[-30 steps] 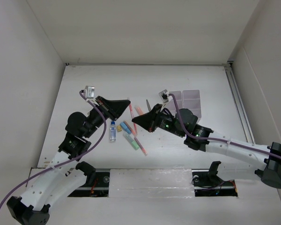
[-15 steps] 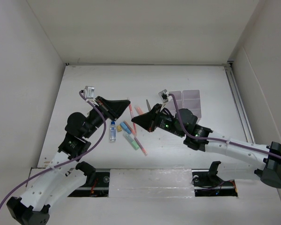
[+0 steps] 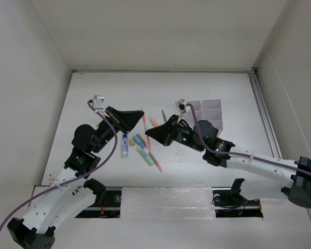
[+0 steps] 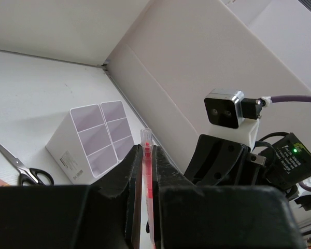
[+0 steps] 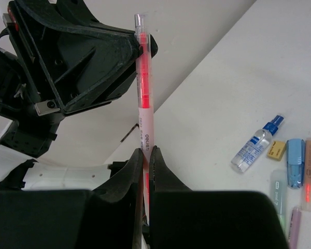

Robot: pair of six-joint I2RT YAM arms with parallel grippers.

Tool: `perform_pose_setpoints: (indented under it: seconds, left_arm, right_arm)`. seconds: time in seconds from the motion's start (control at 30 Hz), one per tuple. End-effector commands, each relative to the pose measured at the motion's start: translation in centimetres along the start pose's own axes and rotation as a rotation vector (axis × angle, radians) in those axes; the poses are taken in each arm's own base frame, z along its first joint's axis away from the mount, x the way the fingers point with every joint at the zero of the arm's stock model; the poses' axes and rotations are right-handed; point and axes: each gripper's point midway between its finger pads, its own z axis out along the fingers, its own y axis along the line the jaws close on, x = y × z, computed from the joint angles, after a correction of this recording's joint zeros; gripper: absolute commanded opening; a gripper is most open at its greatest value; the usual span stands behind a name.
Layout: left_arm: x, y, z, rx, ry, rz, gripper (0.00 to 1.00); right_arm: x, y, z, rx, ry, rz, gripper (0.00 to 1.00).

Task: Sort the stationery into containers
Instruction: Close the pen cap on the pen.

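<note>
White tabletop [image 3: 93, 93], pale walls [image 3: 145, 36] all round, and up over the middle of it, a handover! Saw the pink pen [image 5: 144, 104] lifted right off the surface and caught between both arms. Found the left tool [image 4: 144, 155] closed tight on it, fingers pressed to either side of the barrel near the clear end. Found the right tool [image 5: 145, 155] closed on the same pen too, as near as could be told, gripping farther down the barrel. Two grips, one pen, tool tips almost nose to nose.

On to the key relation. Looked for the containers [image 3: 211, 111] and spotted them well off to the right, beyond the right arm's wrist and far from the left arm. Judged the right arm much the nearer carrier, so reckoned on the left tool letting go first. Noted the pen's long axis running crosswise to both tools, and standing more upright than flat. Expected it to need no tipping on end before any drop into a compartment.

Down below, spotted the scissors [image 4: 20, 167] between the pile and the containers. Saw the bottle [image 5: 253, 150] and markers [image 5: 295, 168] clustered under the tools.

Checked against a second back, then half a second back, and caught no shift at all. Same poses, same double grip, same scatter.
</note>
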Motion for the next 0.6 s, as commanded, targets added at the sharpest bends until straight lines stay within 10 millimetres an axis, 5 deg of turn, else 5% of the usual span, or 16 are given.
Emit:
perform_pose_setpoints:
  seconds: [0.0, 0.13, 0.37, 0.53, 0.57]
  left_arm:
    - [1.6, -0.3, -0.5, 0.03, 0.078, 0.019, 0.0]
    - [1.5, -0.2, -0.3, 0.014, 0.095, 0.027, 0.03]
    - [0.5, -0.8, -0.6, 0.021, 0.059, 0.035, 0.55]
    - [-0.4, -1.7, -1.1, 0.041, 0.021, 0.036, 0.74]
    - [-0.6, -1.9, -1.1, 0.049, 0.012, 0.039, 0.92]
  right_arm:
    - [-5.7, 3.5, 0.3, -0.107, -0.201, -0.004, 0.0]
    - [-5.4, 3.6, 0.5, -0.12, -0.186, -0.016, 0.0]
    - [-4.7, 3.0, 0.2, -0.109, -0.173, -0.015, 0.0]
    - [-4.4, 2.3, 0.4, -0.08, -0.163, -0.023, 0.0]
    - [-4.3, 2.0, 0.4, -0.062, -0.162, -0.021, 0.0]
